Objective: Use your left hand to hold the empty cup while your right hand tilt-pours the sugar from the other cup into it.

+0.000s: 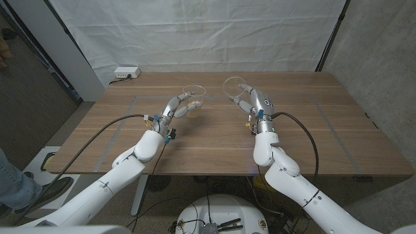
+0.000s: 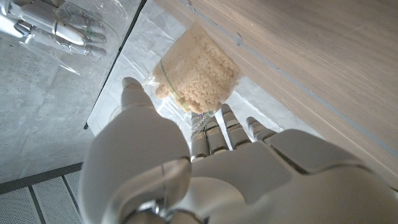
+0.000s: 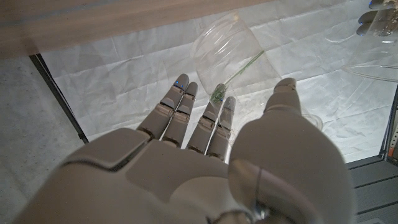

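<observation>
Holding the sugar-filled cup (image 2: 196, 74) in my left hand (image 1: 177, 108) above the table (image 1: 214, 140); my right hand (image 1: 250, 101) grips the clear empty cup (image 3: 227, 53), lifted and tilted. Fingertip contact is partly hidden.

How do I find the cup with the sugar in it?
Look at the wooden table, then at the robot's left hand above it, on picture left. It holds a clear cup with pale, crumbly sugar inside; the other clear cup, in the right hand, is empty.
</observation>
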